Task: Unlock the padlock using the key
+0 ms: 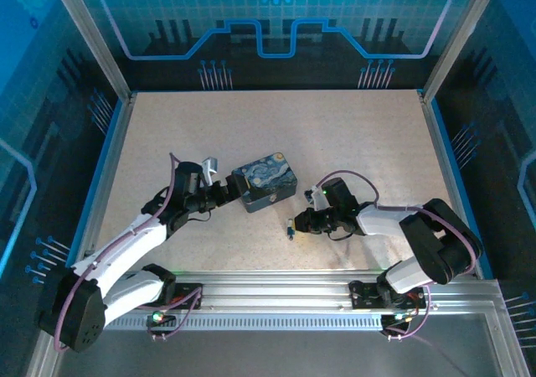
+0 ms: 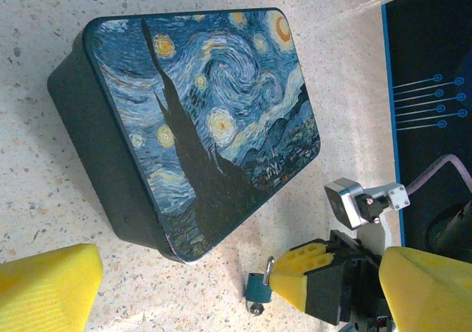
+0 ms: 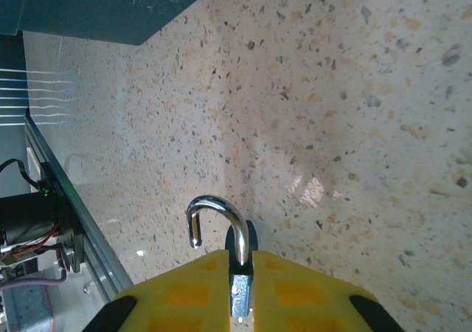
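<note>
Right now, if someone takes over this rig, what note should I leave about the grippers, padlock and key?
Left gripper: open, empty, next to the tin.
Right gripper: shut on the padlock, near the tin's corner.
Shackle looks swung open, so unlocking seems done.
Key: cannot make it out clearly.
To do: confirm the lock is open, locate the key.

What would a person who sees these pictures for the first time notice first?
The blue tin box painted with a swirling starry night, in the middle of the table. Next, the right gripper close by on its near side, shut on the small padlock, whose silvery shackle curves like a hook with one end free.
</note>
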Robot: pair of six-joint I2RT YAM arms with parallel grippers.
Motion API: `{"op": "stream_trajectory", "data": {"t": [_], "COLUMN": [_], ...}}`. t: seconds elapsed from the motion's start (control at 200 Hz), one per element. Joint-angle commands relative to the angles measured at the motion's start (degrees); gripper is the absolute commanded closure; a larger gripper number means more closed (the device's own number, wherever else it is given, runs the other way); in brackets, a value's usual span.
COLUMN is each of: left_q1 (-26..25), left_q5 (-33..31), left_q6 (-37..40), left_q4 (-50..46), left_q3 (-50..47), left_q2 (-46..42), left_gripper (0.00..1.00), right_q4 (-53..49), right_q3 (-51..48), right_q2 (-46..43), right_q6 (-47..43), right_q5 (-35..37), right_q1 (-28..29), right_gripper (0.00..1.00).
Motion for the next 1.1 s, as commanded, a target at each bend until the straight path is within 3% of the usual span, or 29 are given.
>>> {"op": "stream_trajectory", "data": {"t": [0.0,0.575,1.096], "left_q1": [0.5,1.4,3.5], "left_q5": [-0.9,-2.7,-5.7], "left_q6": [2.1,2.0,4.2], "left_q4": [-1.5,-4.1,-10.4], "left_q3": [-0.5,-0.6,1.5], "left_q2": [-1.3,-2.7,-7.2], "left_gripper": [0.02,0.01,0.01], "right_q4": [0.0,-0.2,-12.1], "right_q3": [-0.5,-1.9,1.0], "right_q2": [0.7,-2.3,-16.1], "right_q6": [0.2,0.7,-1.8], "right_q5": [1.0,2.7,7.4], "right_q1": [-0.4,-1.3,-3.9], "right_gripper": [0.84,0.75,0.61]}}
